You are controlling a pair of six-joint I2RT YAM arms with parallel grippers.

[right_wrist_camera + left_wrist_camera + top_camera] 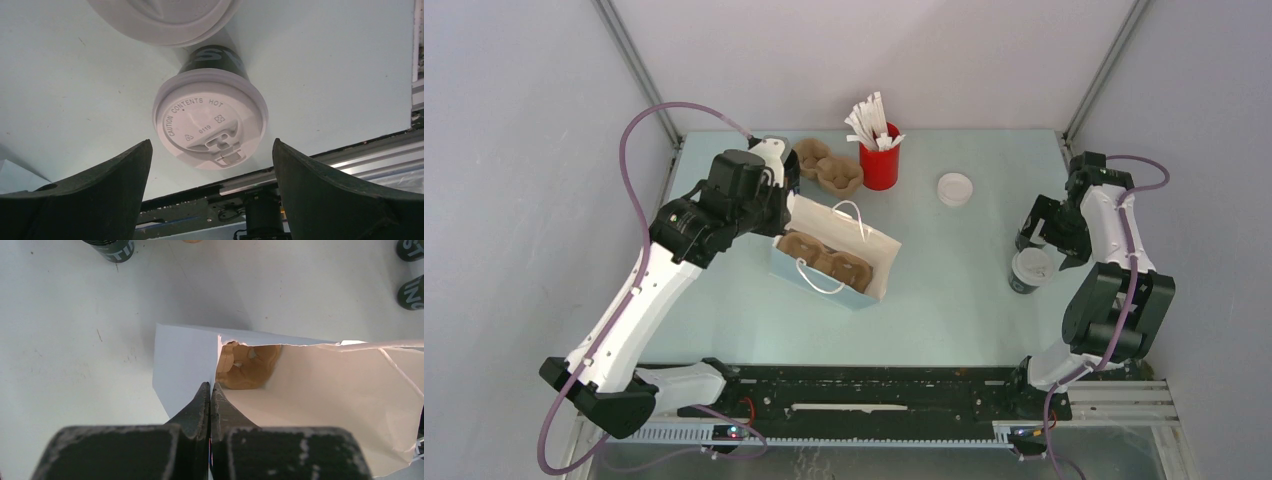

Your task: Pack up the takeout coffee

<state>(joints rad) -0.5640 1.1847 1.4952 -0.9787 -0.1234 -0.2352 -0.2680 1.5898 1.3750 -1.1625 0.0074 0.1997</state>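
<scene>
The takeout coffee (1030,268), a dark cup with a white lid, stands on the table at the right. In the right wrist view its lid (210,117) lies just beyond and between my fingers. My right gripper (1043,245) (211,150) is open above the cup, apart from it. A white paper bag (839,255) stands open mid-table with a brown cup carrier (826,262) inside. My left gripper (780,214) (210,387) is shut on the bag's (325,400) upper left edge. The carrier (247,370) shows inside.
A loose white lid (955,188) (160,17) lies behind the coffee. A red holder (880,165) with white sticks and spare brown carriers (826,165) stand at the back. Dark lettered cylinders (112,247) (412,290) show at the left wrist view's top.
</scene>
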